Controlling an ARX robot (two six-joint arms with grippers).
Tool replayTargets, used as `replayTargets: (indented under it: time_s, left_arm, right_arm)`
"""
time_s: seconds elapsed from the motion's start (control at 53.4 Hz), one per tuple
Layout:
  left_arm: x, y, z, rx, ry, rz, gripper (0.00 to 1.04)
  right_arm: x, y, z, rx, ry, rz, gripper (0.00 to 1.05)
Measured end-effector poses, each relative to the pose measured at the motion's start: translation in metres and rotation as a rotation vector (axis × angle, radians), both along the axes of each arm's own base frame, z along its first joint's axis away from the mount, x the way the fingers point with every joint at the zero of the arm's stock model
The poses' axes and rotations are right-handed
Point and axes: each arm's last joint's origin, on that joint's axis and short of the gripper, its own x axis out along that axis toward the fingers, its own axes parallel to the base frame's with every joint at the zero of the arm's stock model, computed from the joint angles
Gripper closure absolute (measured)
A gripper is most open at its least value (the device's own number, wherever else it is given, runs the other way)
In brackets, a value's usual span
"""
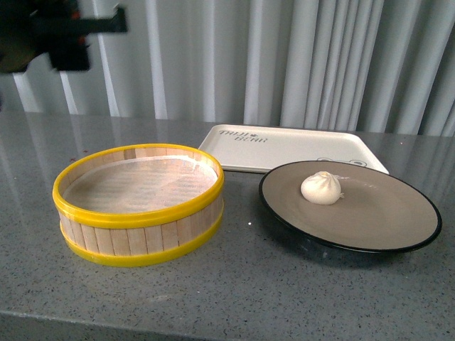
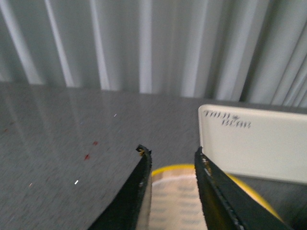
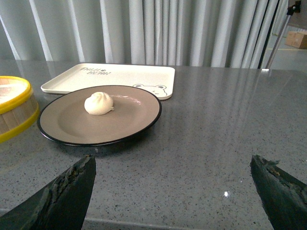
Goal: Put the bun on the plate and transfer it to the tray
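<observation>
Bun [image 1: 320, 188] sits on plate [image 1: 384, 220], beside tray [image 1: 298, 145] toward bench's [image 1: 284, 291] far edge; left tool [image 2: 171, 151] and right tool [image 3: 172, 160] spread apart.

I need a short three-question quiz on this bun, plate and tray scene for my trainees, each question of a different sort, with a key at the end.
1. True or false: the plate stands on the table, in front of the tray, not on it.
2. Multiple choice: the bun rests on A) the tray, B) the plate, C) the table.
3. Fill in the blank: the left gripper and the right gripper are both ____, with nothing between their fingers.

Key: 1 true. 2 B. 3 open.
</observation>
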Motion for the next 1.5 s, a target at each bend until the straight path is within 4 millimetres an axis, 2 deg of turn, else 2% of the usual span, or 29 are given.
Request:
replayTargets:
  time_s: [0.056, 0.131, 0.318, 0.767, 0.917, 1.123, 1.497]
  left_arm:
    - [-0.018, 0.012, -0.021, 0.011, 0.033, -0.011, 0.92]
    - [-0.033, 0.020, -0.035, 0.015, 0.052, -0.028, 1.01]
    - [-0.073, 0.044, -0.055, 0.016, 0.044, -0.025, 1.01]
    - [-0.131, 0.070, -0.084, 0.017, 0.050, -0.019, 1.01]
    - [-0.146, 0.081, -0.089, 0.016, 0.050, -0.024, 1.01]
    - [-0.162, 0.083, -0.099, 0.016, 0.036, -0.020, 1.01]
    - [-0.181, 0.083, -0.093, 0.016, 0.016, -0.019, 1.01]
  right_arm:
    - [0.000, 0.000, 0.000, 0.000, 0.000, 0.000, 0.08]
    - [0.000, 0.000, 0.000, 0.000, 0.000, 0.000, 0.08]
    - [0.000, 0.000, 0.000, 0.000, 0.000, 0.000, 0.08]
    - [0.000, 0.000, 0.000, 0.000, 0.000, 0.000, 0.08]
    - [0.000, 0.000, 0.000, 0.000, 0.000, 0.000, 0.08]
    - [0.000, 0.000, 0.000, 0.000, 0.000, 0.000, 0.08]
    - [0.000, 0.000, 0.000, 0.000, 0.000, 0.000, 0.08]
